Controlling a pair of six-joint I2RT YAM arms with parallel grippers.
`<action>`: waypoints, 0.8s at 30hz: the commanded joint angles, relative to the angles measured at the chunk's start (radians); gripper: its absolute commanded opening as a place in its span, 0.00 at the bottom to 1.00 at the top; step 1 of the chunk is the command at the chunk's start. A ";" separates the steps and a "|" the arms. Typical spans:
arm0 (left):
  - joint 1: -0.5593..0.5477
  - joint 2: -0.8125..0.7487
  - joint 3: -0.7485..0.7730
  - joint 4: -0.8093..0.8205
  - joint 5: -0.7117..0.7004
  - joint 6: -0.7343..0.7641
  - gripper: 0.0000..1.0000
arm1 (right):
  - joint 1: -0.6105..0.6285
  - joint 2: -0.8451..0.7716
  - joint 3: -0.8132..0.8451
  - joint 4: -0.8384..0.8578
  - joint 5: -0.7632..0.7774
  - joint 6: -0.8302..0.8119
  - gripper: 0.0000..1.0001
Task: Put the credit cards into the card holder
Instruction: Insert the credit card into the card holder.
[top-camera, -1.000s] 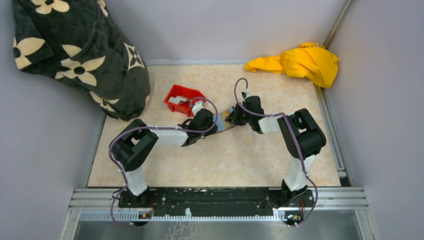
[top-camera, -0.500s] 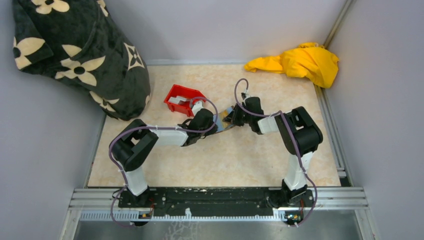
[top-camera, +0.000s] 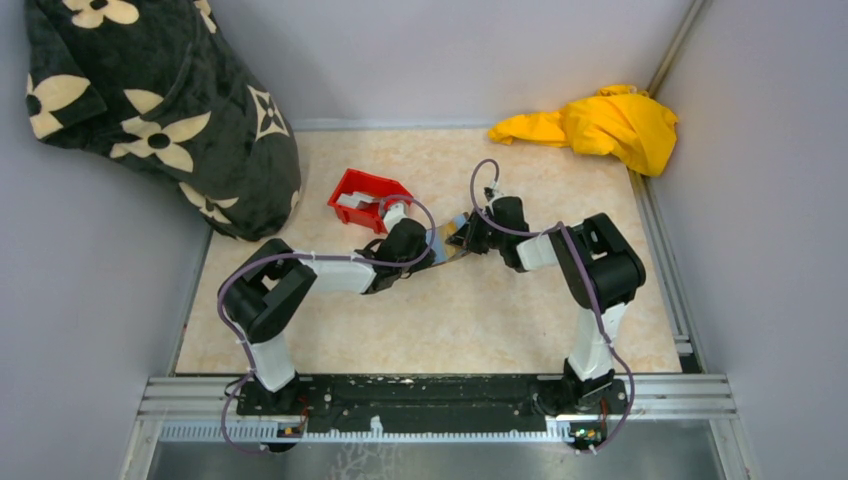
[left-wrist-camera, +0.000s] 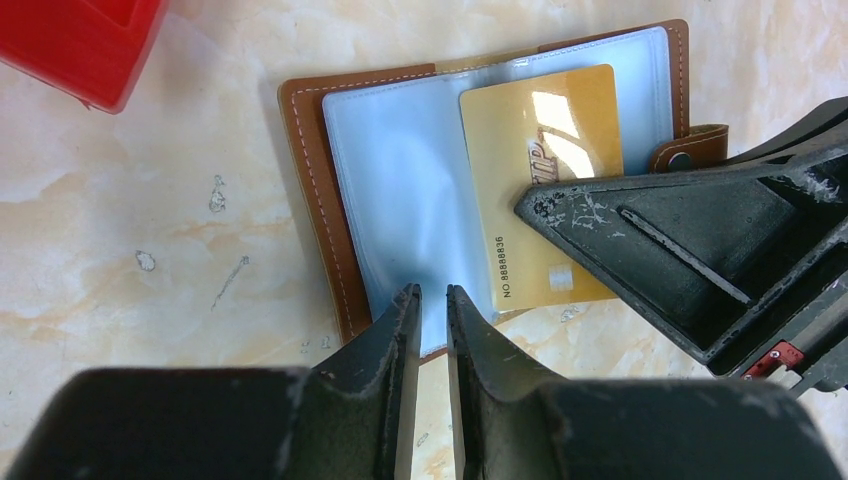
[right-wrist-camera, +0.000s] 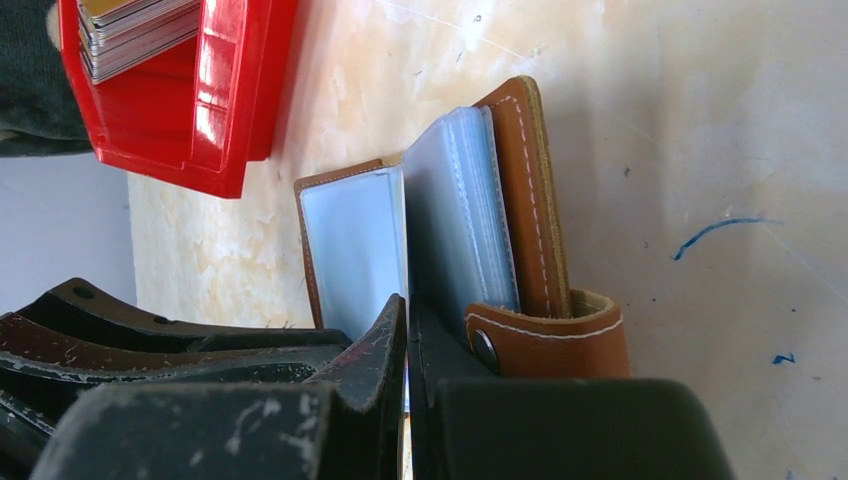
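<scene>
The brown card holder (left-wrist-camera: 310, 200) lies open on the table, its clear plastic sleeves showing. A gold credit card (left-wrist-camera: 540, 180) sits partly inside the right sleeve. My left gripper (left-wrist-camera: 432, 295) is slightly open at the near edge of a clear sleeve. My right gripper (right-wrist-camera: 407, 305) is shut on the gold card's outer end; its finger (left-wrist-camera: 660, 230) covers the card's corner. In the right wrist view the holder (right-wrist-camera: 530, 200) shows edge-on, sleeves fanned up, and the card is hidden. More grey cards (right-wrist-camera: 130, 35) are stacked in the red bin (right-wrist-camera: 230, 90). From above, both grippers meet at the holder (top-camera: 452, 238).
The red bin (top-camera: 365, 198) stands just behind and left of the holder. A black flowered blanket (top-camera: 150, 110) fills the back left corner. A yellow cloth (top-camera: 600, 125) lies at the back right. Walls close in the table on three sides.
My right gripper has barely moved. The left arm and the holder have barely moved.
</scene>
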 joint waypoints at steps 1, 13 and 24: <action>0.001 0.023 -0.056 -0.139 -0.027 0.016 0.24 | 0.000 0.024 -0.004 -0.061 0.023 -0.017 0.00; 0.013 0.030 -0.049 -0.178 -0.048 0.042 0.24 | 0.000 0.063 0.019 -0.087 -0.053 -0.022 0.00; 0.019 0.006 -0.018 -0.327 -0.134 0.047 0.24 | -0.001 0.105 0.020 -0.038 -0.096 0.017 0.00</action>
